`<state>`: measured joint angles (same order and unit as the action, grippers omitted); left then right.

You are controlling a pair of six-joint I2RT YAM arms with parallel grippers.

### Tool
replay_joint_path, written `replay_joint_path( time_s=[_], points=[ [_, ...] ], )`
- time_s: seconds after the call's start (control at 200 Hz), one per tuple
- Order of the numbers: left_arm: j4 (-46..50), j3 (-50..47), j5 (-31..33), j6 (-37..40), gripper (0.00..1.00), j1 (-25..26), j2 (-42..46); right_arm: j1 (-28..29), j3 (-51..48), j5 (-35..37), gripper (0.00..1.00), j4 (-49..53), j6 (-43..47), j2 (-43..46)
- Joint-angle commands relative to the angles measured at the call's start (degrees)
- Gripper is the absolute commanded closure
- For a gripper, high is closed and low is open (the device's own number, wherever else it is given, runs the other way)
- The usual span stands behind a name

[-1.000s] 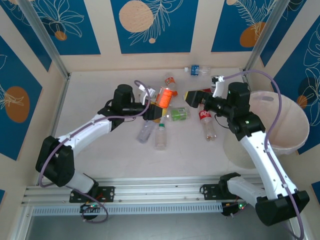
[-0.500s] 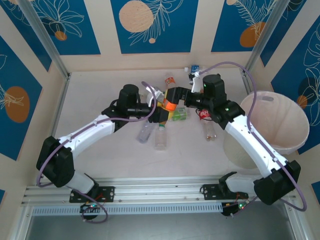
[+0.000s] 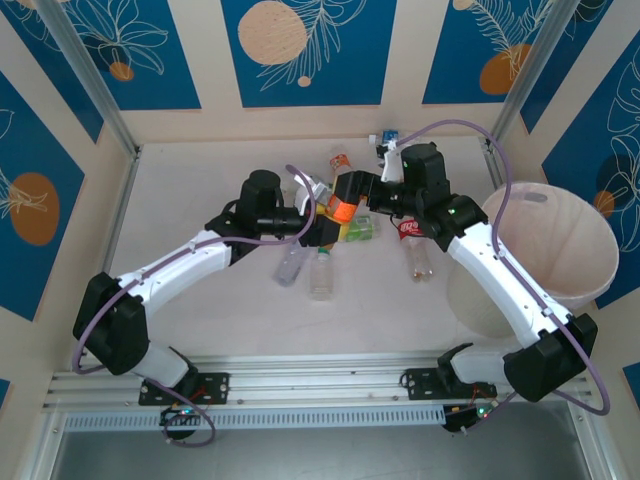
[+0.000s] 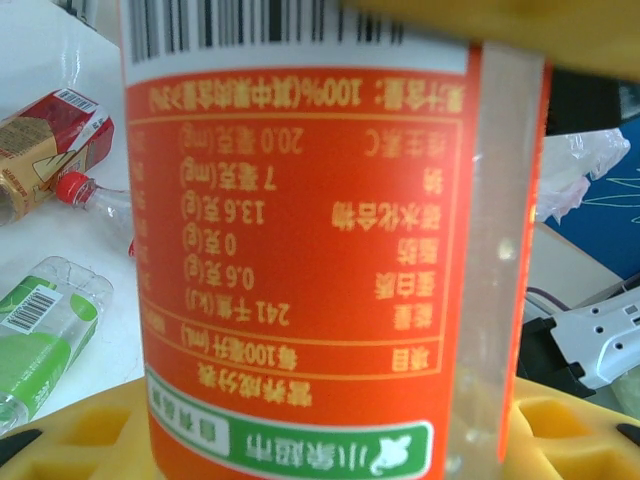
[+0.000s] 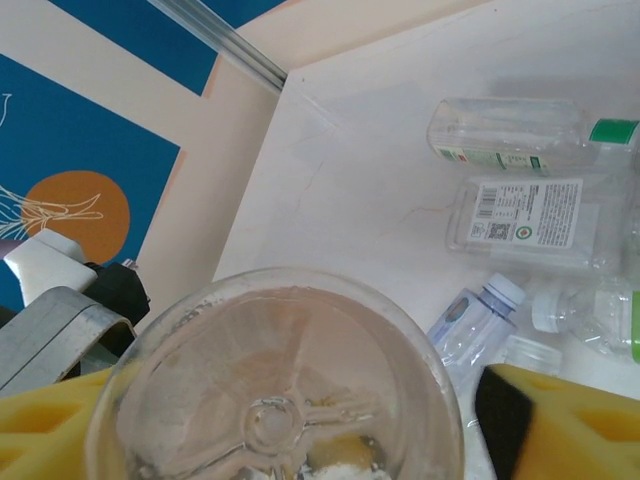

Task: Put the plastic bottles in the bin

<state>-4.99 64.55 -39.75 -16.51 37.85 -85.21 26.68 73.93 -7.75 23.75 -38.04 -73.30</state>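
Observation:
An orange-labelled plastic bottle (image 3: 345, 208) hangs above the table's middle, and my left gripper (image 3: 322, 225) is shut on it. In the left wrist view its label (image 4: 300, 250) sits between the yellow pads. My right gripper (image 3: 354, 193) stands around the same bottle's base (image 5: 270, 400), a yellow pad (image 5: 575, 425) close on each side. Whether the pads press on it is unclear. Several other bottles lie below: red-labelled (image 3: 413, 240), green-labelled (image 3: 358, 228), and two clear ones (image 3: 321, 272). The pale bin (image 3: 590, 260) stands at the right.
Another bottle (image 3: 340, 160) and a blue-labelled one (image 3: 392, 138) lie near the back wall. The right wrist view has a green-capped clear bottle (image 5: 520, 135), a flattened one (image 5: 525, 215) and a bluish one (image 5: 470, 325) on the table. Walls enclose the table.
My right arm moved a little left to the orange-labelled bottle, and its jaws narrowed around the base. The left gripper kept its hold and shifted slightly right.

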Motion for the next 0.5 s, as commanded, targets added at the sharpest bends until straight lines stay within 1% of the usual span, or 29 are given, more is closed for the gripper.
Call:
replay_joint_path(
  time_s=[0.0, 0.02, 0.155, 0.185, 0.22, 0.29, 0.32, 0.36, 0.385, 0.42, 0.45, 0.495],
  points=[
    [-0.3, 2.21, 1.01, 0.76, 1.0, 0.67, -0.04, 0.33, 1.41, -0.61, 0.26, 1.65, 0.44, -0.34],
    [-0.21, 2.19, 1.24, 0.84, 1.0, 0.65, -0.04, 0.31, 1.39, -0.5, 0.27, 1.65, 0.61, -0.25],
    [0.53, 2.5, 1.77, 1.12, 1.0, 0.65, -0.23, 0.33, 0.96, -1.12, 0.42, 1.32, 1.78, 0.43],
    [0.75, 2.59, 1.83, 1.12, 1.0, 0.65, -0.24, 0.31, 0.75, -1.06, 0.43, 1.19, 1.96, 0.56],
    [0.98, 2.72, 1.96, 1.13, 0.95, 0.65, -0.31, 0.32, 0.64, -0.81, 0.45, 1.13, 2.12, 0.76],
    [1.29, 2.86, 2.55, 1.01, 0.78, 0.65, -0.37, 0.31, 0.38, -0.48, 0.55, 0.74, 2.68, 1.34],
    [1.39, 2.9, 2.74, 1.0, 0.71, 0.72, -0.4, 0.26, 0.18, -0.24, 0.61, 0.48, 2.84, 1.56],
    [1.53, 2.94, 2.83, 1.06, 0.59, 0.68, -0.48, 0.23, -0.01, 0.13, 0.68, 0.04, 2.98, 2.08],
    [1.56, 2.87, 2.92, 1.12, 0.5, 0.7, -0.48, 0.27, -0.18, 0.38, 0.73, -0.17, 3.16, 2.23],
    [1.55, 2.88, 2.83, 0.97, 0.35, 0.7, -0.44, 0.22, -0.35, 0.74, 0.8, -0.49, 3.53, 2.67],
    [1.44, 2.77, 2.75, 0.9, 0.22, 0.68, -0.4, 0.17, -0.45, 1.01, 0.87, -0.8, 4.1, 3.06],
    [0.85, 2.39, 2.6, 0.74, 0.07, 0.65, -0.18, 0.08, -0.5, 1.67, 0.99, -0.81, 4.99, 3.73]
  ],
)
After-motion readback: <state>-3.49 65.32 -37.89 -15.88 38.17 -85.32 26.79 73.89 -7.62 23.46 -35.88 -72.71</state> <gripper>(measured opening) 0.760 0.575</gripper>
